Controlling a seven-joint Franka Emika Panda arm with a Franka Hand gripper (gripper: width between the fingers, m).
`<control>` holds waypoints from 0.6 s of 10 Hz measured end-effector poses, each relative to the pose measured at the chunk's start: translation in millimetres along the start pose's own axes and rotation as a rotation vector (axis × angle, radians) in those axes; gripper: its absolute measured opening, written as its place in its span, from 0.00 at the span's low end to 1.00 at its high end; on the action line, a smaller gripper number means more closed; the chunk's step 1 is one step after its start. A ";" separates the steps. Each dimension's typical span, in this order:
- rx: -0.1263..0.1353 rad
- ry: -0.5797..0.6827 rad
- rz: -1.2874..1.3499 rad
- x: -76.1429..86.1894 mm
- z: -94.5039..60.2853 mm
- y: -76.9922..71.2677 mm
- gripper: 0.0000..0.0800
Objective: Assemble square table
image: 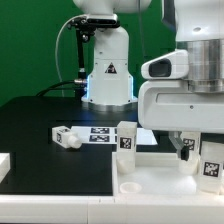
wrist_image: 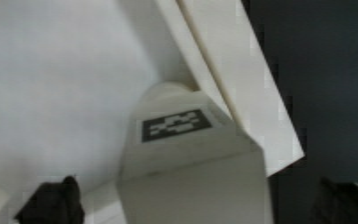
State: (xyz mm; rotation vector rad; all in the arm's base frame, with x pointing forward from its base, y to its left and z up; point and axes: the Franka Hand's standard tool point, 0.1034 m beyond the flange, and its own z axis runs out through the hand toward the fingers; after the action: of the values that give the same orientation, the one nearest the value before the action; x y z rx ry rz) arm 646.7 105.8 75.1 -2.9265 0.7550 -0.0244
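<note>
The hand (image: 187, 150) hangs low in the lower right of the exterior view. It is over the white tabletop (image: 150, 180), which sits on the black desk (image: 50, 115). In the wrist view its two dark fingers (wrist_image: 51, 200) are spread wide. A white leg (wrist_image: 190, 150) with a tag is between them and touches neither. The tabletop's rim runs just beside this leg. In the exterior view a second leg (image: 127, 137) stands at the tabletop's upper left corner. A third leg (image: 212, 162) stands behind the visible finger. A fourth leg (image: 68, 137) lies on the desk, left of the marker board (image: 99, 134).
</note>
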 end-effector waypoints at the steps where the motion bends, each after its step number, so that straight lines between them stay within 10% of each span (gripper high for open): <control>1: 0.000 0.000 0.014 0.1 0.1 0.2 0.66; 3: -0.001 -0.001 0.096 0.2 0.5 1.0 0.36; 6: -0.006 -0.001 0.373 -0.2 1.2 2.6 0.36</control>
State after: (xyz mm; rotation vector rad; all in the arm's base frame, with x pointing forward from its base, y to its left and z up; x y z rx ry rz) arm 645.3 103.7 73.7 -2.7398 1.2862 0.0133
